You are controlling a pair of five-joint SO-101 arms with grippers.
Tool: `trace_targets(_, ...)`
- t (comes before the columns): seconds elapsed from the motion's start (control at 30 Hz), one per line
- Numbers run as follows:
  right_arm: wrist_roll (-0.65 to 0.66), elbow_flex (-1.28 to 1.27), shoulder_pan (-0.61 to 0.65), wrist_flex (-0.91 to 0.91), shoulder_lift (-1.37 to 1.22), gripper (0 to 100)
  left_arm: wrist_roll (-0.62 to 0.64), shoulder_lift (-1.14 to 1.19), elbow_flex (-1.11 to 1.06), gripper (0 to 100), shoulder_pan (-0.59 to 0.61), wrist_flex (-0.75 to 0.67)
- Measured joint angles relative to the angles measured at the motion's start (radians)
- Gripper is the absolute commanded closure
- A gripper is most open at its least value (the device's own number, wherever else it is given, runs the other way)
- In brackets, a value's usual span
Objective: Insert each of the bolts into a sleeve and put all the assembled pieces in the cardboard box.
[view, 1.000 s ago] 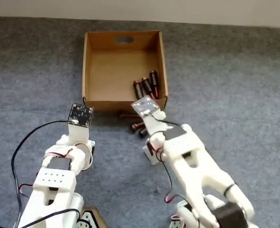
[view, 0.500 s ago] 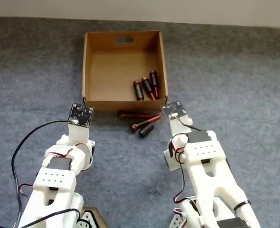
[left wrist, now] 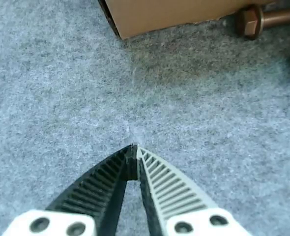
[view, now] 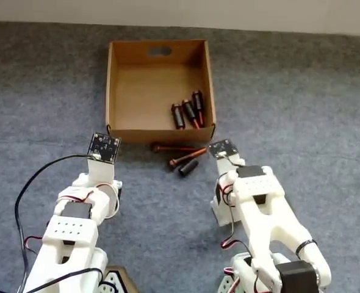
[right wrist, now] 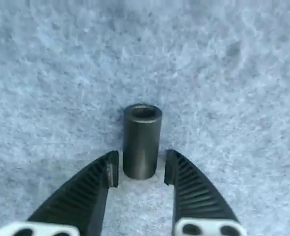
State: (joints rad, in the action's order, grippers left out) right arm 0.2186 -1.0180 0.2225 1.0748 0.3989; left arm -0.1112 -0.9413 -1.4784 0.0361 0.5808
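Grey carpet (view: 302,91): the right gripper's (right wrist: 141,164) fingers are spread either side of a sleeve (right wrist: 142,140), apparently to pinch it. The left gripper (left wrist: 133,150), fingers pressed together and empty, idles by the box (view: 114,85) corner. Two bolts (view: 188,154) wait along its front wall.
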Motion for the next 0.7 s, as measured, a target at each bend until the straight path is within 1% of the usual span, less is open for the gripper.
trace_targets(0.17,0.000,0.014,0.000,-0.064,-0.003,84.8,0.000,0.000,0.000,99,0.000,0.000)
trace_targets(0.33,0.000,0.014,0.000,-0.071,-0.006,84.8,0.000,0.000,0.000,99,0.000,0.000)
trace_targets(0.47,0.034,0.014,0.000,-0.071,-0.006,84.8,0.000,0.000,0.000,99,0.000,0.000)
trace_targets(0.7,0.043,-0.002,0.000,-0.092,-0.006,85.0,0.000,0.000,0.000,99,0.000,0.000)
